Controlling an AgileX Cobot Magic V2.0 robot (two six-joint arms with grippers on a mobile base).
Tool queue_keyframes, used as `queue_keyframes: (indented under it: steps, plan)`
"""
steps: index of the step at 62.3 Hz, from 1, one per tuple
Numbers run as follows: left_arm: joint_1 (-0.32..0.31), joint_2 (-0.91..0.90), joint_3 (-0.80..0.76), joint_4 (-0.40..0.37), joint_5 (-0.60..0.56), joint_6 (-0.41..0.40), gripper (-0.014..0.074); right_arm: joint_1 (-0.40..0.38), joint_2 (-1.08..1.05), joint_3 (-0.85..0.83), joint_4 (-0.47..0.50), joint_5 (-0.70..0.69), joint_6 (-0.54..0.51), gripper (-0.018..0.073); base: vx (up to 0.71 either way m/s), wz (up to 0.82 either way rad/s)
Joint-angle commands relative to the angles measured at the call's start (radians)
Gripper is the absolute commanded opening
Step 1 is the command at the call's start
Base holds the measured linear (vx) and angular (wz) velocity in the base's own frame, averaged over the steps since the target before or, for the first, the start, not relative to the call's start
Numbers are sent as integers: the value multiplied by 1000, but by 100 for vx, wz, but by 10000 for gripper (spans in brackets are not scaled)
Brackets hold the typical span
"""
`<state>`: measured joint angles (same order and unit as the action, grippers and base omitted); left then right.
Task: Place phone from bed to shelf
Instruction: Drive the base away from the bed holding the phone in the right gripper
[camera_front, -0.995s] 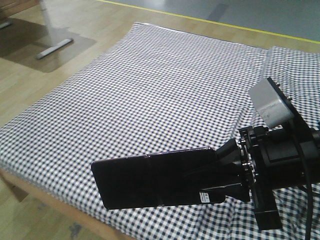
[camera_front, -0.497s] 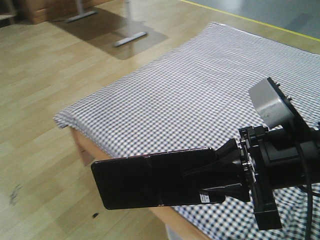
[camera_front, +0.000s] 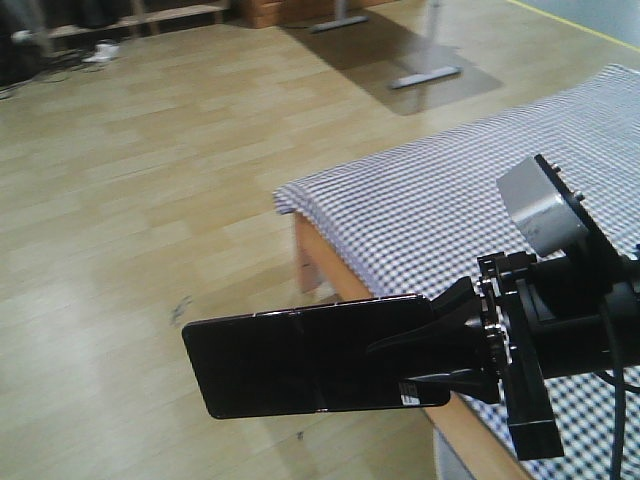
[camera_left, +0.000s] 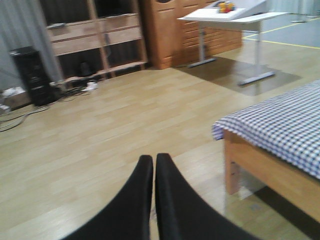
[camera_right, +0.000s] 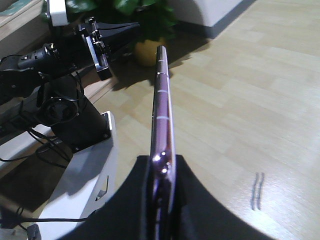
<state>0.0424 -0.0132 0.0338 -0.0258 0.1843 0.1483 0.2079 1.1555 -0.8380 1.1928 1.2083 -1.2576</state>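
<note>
Phone (camera_front: 300, 355) held in my right pincer (camera_front: 405, 365), off the bed (camera_front: 440, 200).
The right pincer is clamped tight on the phone's sticker end, slab level over bare wooden floor (camera_front: 150, 200) (edge-on in the right wrist view); the bed's corner lies at 12 o'clock of it. My left pincer (camera_left: 154, 167) has both jaws pressed together, empty, with the shelf (camera_left: 95, 35) at 11 o'clock.
</note>
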Motion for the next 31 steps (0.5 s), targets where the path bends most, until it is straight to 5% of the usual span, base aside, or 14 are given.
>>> queue_keyframes:
  steps: [1,31]
  plan:
    - [-4,-13,-21,-9,-72,-6,1,-1,-24,-26,90,79,-8,-2,-18,69]
    - [-4,-13,-21,-9,-72,-6,1,-1,-24,-26,90,79,-8,-2,-17,67]
